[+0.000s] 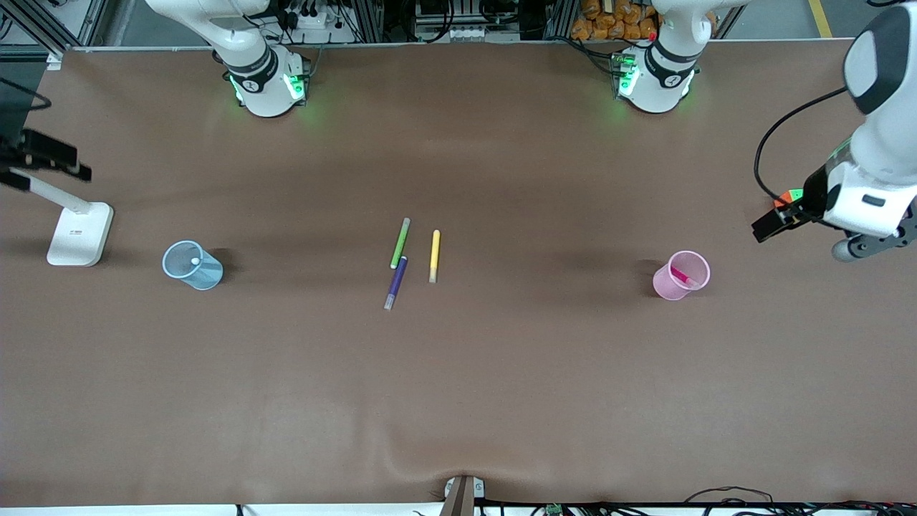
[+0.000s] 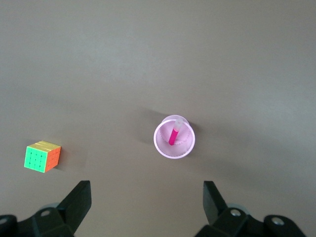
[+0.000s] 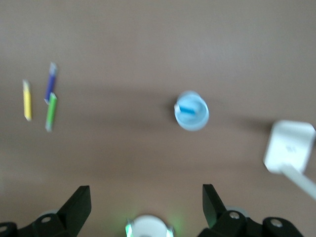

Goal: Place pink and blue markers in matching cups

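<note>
The pale pink cup (image 1: pixel 666 284) stands toward the left arm's end of the table with the pink marker (image 1: pixel 682 275) inside it. In the left wrist view the pink cup (image 2: pixel 159 143) holds the pink marker (image 2: pixel 173 135) upright. The pale blue cup (image 1: pixel 205 275) stands toward the right arm's end. The right wrist view shows the blue cup (image 3: pixel 198 121) with the blue marker (image 3: pixel 187 109) in it. My left gripper (image 2: pixel 146 190) is open and empty, high over the table's end (image 1: pixel 863 245). My right gripper (image 3: pixel 146 192) is open and empty, high above the table and at the left edge of the front view.
A green pen (image 1: pixel 400 244), a dark purple pen (image 1: pixel 395 283) and a yellow pen (image 1: pixel 434 256) lie mid-table. A colour cube (image 2: pixel 43 156) sits near the left arm's end. A white stand (image 1: pixel 79 233) stands beside the blue cup.
</note>
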